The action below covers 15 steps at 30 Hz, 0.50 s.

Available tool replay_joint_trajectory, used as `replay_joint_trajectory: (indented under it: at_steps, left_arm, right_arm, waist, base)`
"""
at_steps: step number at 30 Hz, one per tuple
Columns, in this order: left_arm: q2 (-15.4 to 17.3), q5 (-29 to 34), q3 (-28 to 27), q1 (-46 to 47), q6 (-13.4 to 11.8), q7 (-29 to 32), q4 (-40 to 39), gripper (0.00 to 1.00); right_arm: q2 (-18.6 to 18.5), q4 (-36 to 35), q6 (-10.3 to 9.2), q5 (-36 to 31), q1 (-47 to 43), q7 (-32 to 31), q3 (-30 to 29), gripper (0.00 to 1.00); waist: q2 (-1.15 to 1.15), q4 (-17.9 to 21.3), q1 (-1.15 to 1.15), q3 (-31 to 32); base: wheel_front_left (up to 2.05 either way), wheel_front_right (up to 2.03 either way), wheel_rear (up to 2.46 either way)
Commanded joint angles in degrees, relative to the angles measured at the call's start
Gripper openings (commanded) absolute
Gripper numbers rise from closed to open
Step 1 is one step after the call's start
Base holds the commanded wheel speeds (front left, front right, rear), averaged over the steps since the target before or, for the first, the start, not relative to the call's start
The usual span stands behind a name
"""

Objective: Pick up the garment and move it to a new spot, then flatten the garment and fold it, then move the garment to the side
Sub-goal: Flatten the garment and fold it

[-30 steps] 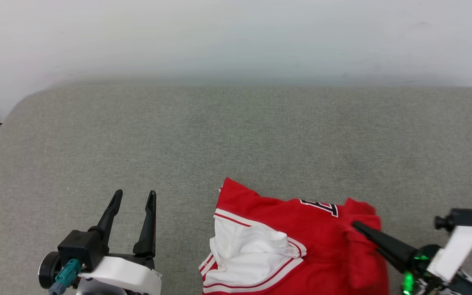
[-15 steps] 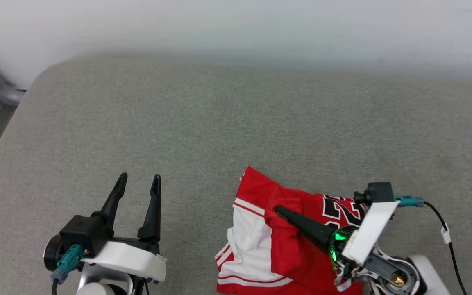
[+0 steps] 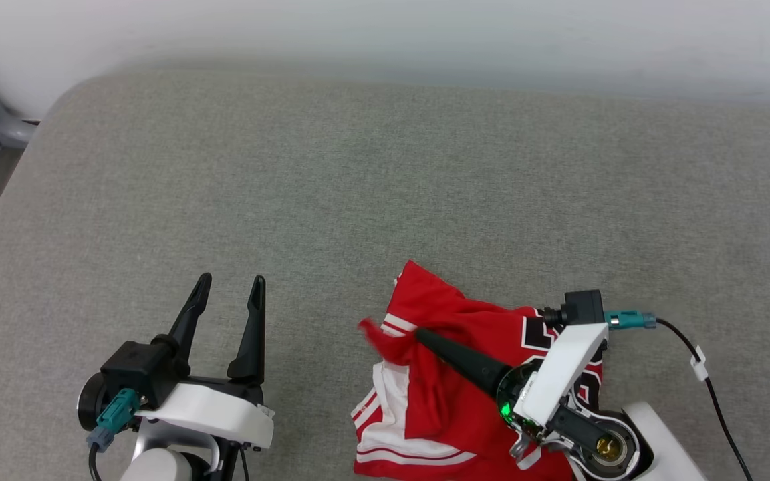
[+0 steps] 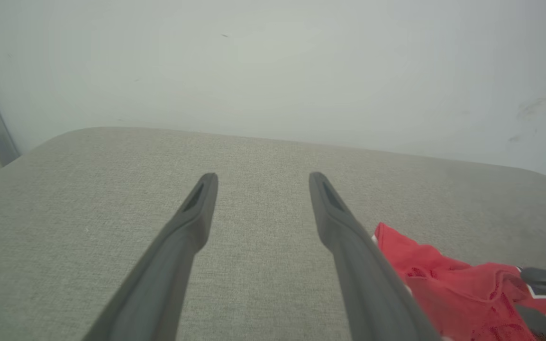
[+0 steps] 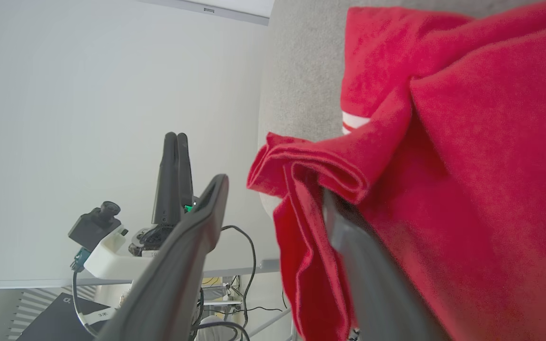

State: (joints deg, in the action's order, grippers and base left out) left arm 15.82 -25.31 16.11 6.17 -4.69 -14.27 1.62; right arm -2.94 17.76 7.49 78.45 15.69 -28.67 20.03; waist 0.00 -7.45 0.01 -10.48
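The garment [image 3: 452, 401] lies bunched at the near edge of the surface [image 3: 358, 167], right of its middle. The right gripper [image 3: 425, 337] has its jaws parted and grasps nothing, yet a red fold drapes over one finger. I'd worry that pulling away drags the snagged cloth and rumples it further. The left gripper [image 3: 232, 277], jaws wide and empty, hovers over the surface's near-left part.
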Motion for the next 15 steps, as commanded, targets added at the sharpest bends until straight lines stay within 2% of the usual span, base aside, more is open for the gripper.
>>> replay_joint_trajectory:
  at_steps: [1,7,11,15]
  left_arm:
    - [0.0,0.2,-0.1,0.5,0.1,-0.3,0.3,1.00]
    - [0.0,0.4,0.2,0.3,0.4,-0.5,0.9,1.00]
    - [0.3,0.4,0.1,-0.4,0.1,-0.6,1.2,1.00]
    - [0.6,0.4,-0.2,-1.3,-0.4,-0.6,1.3,1.00]
  right_arm:
    - [-0.5,-1.3,-0.01,-0.7,1.0,0.6,0.6,1.00]
    - [-3.9,-8.0,-0.01,-5.5,0.4,4.4,2.4,1.00]
    - [-8.2,-9.2,-0.01,-16.0,-0.9,12.1,1.1,1.00]
    - [-10.1,-8.4,-0.01,-26.7,-3.1,18.0,-3.8,1.00]
  waist:
    - [0.00,0.5,-0.01,0.3]
    - [0.00,1.6,-0.01,1.3]
    - [0.00,2.2,-0.01,2.2]
    - [0.00,3.1,-0.01,3.3]
  base:
    - [0.00,0.00,0.00]
    - [0.00,0.00,0.00]
    - [0.00,0.00,0.00]
    - [0.00,0.00,0.00]
